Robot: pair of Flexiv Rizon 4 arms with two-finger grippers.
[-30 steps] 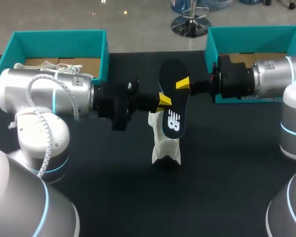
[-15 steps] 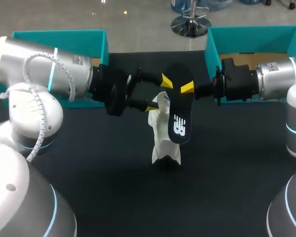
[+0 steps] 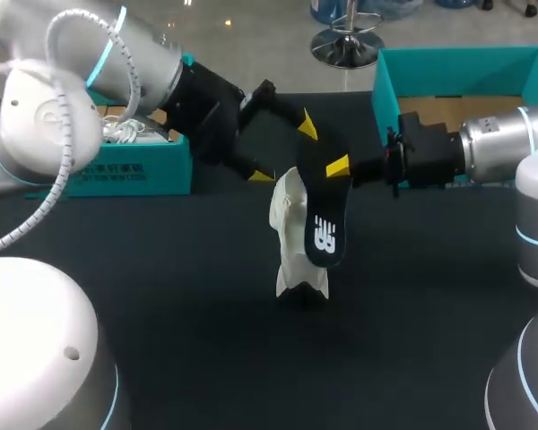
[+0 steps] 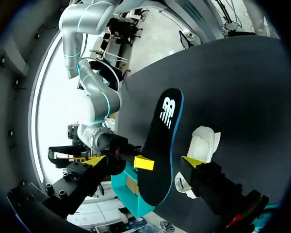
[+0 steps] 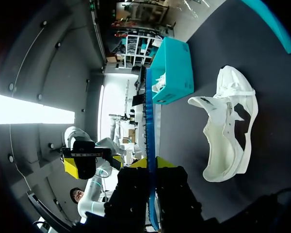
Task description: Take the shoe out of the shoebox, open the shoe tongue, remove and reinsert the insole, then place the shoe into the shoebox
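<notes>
Left shoebox (image 3: 134, 170) sits at the table's (image 3: 161, 287) far left corner. Left hand (image 3: 285, 150) hangs wide apart around the insole's (image 3: 324, 210) top. White shoe (image 3: 290, 235) stands mid-table, insole beside it, right hand (image 3: 334, 167) clamped on it. Right shoebox (image 3: 448, 67) sits at the far right corner.

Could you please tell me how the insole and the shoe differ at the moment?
The insole is dark and flat; the shoe is white and bulky. The insole hangs pinched in the right gripper; the shoe rests on the table. Both are outside the teal shoeboxes.
</notes>
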